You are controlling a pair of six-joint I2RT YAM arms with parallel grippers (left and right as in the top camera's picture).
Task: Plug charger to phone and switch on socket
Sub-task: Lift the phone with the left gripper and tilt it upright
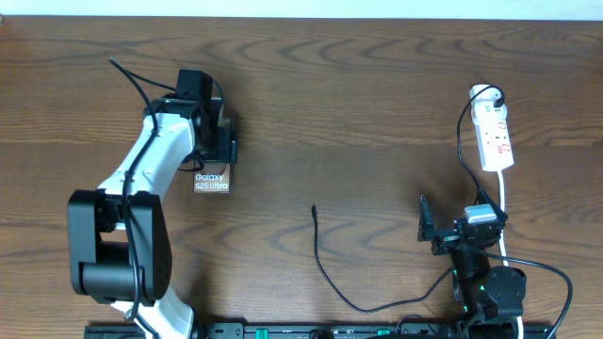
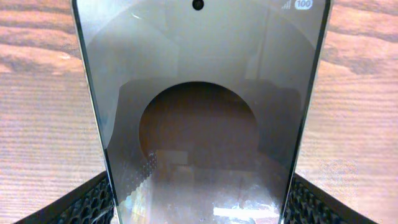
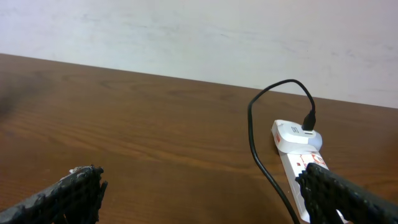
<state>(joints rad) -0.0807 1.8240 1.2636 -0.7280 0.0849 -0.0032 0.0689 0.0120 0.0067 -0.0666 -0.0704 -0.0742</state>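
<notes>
The phone point(image 1: 211, 180), dark brown with white "Galaxy S25 Ultra" lettering, is held in my left gripper at the left. My left gripper point(image 1: 215, 143) sits over its far end. In the left wrist view the phone point(image 2: 199, 124) fills the frame and both fingers of the left gripper point(image 2: 199, 202) press its side edges. The charger cable's plug tip point(image 1: 314, 208) lies loose at mid-table, and the cable point(image 1: 332, 282) curves back toward the right arm. The white socket point(image 1: 496, 137) lies at the far right and also shows in the right wrist view point(image 3: 297, 157). My right gripper point(image 1: 443, 233) point(image 3: 205, 193) is open and empty, short of the socket.
A white adapter point(image 1: 483, 94) is plugged into the socket's far end with the black cable point(image 3: 254, 140) running from it. A thick white cord point(image 1: 504, 212) leaves the socket toward the right arm base. A pale wall point(image 3: 199, 31) stands behind the table.
</notes>
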